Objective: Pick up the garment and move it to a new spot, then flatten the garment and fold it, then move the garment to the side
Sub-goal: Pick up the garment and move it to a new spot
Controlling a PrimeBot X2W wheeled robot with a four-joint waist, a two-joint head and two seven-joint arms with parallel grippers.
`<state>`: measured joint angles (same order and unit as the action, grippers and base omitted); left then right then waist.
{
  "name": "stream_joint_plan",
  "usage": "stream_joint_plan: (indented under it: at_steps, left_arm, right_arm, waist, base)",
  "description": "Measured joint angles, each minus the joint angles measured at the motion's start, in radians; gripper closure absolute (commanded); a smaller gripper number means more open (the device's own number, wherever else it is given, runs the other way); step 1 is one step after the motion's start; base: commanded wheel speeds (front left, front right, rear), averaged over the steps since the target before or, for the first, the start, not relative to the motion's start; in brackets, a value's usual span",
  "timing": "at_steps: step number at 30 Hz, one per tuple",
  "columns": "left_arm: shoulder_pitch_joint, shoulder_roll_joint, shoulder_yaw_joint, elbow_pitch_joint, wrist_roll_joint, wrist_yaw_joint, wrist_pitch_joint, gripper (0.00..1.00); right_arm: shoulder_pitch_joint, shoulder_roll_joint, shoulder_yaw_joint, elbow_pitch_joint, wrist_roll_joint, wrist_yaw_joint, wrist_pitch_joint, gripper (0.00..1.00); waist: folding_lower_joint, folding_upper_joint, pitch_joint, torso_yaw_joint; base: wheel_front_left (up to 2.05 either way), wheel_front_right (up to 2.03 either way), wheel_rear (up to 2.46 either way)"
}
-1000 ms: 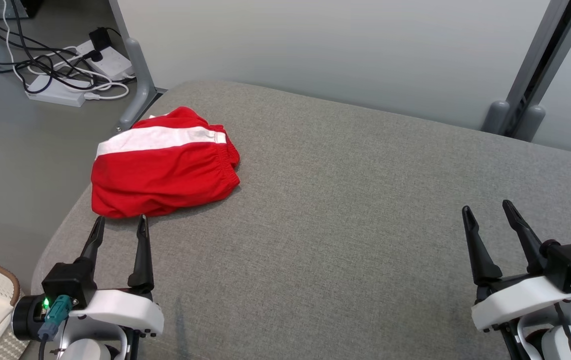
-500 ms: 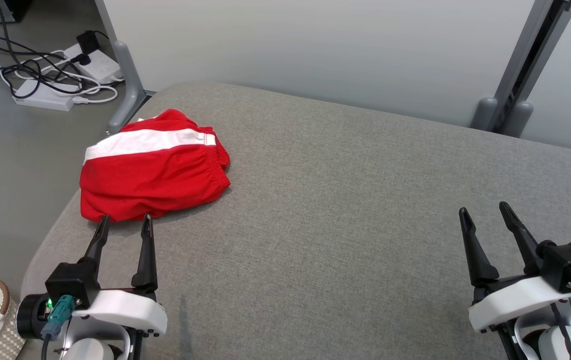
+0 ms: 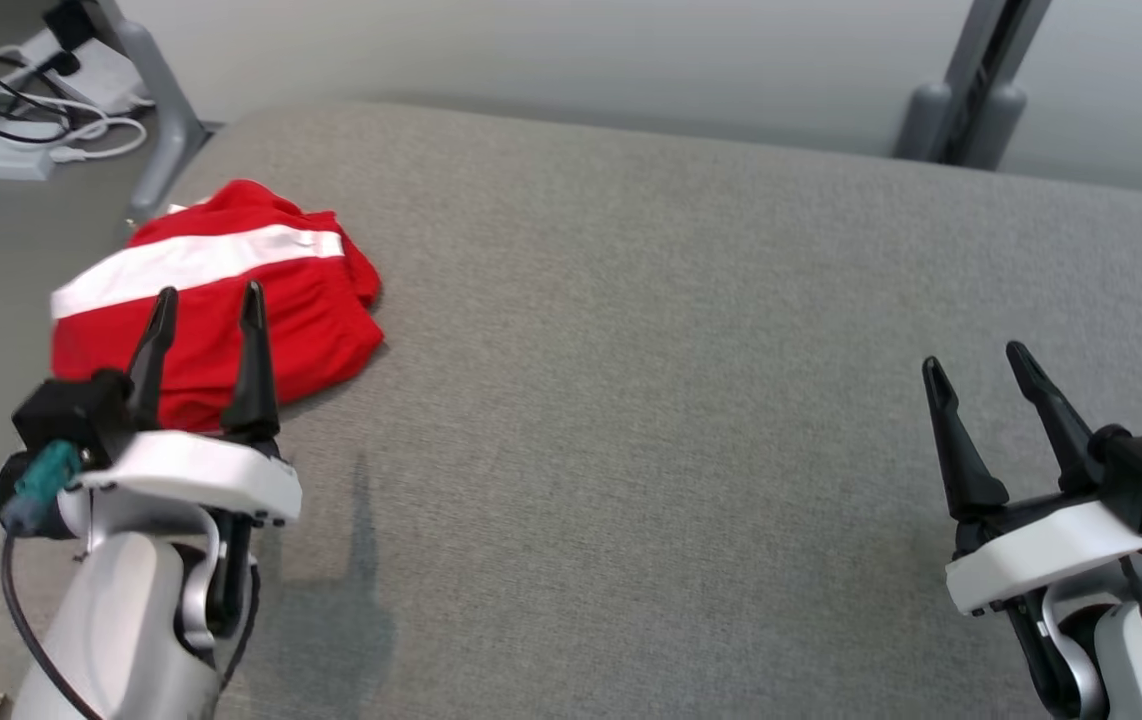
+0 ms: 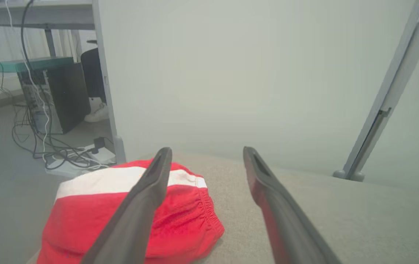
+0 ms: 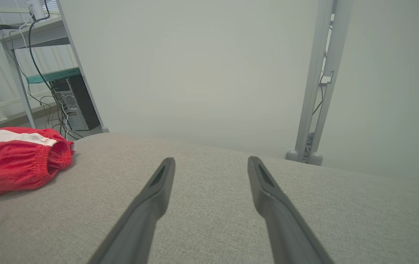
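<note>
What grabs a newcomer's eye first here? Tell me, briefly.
The bright red garment with a white stripe, bunched near the left edge of the grey padded surface, stands out first. Next come the open left gripper, pointing at it from the near side, and the open right gripper over bare fabric at the lower right.
</note>
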<state>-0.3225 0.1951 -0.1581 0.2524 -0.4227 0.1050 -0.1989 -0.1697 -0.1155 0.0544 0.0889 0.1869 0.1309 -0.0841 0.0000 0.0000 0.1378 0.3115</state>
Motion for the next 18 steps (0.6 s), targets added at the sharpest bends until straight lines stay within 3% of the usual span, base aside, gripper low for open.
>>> stream_joint_plan:
  at_steps: [7, 18]
  left_arm:
    - [-0.163, 0.016, 0.034, 0.310, -0.094, -0.052, 0.128, 0.00]
    - [-0.328, 0.062, 0.011, 0.653, -0.091, -0.075, 0.232, 0.00]
  right_arm:
    - [-0.048, -0.016, 0.008, -0.009, -0.001, 0.000, 0.008, 0.00]
    - [-0.088, -0.020, 0.004, -0.003, 0.007, 0.000, 0.002, 0.00]
  waist:
    - [0.0000, 0.0000, 0.112, -0.074]
    - [0.0000, 0.0000, 0.223, -0.145]
  base:
    - [0.00, 0.00, 0.00]
    - [0.00, 0.00, 0.00]
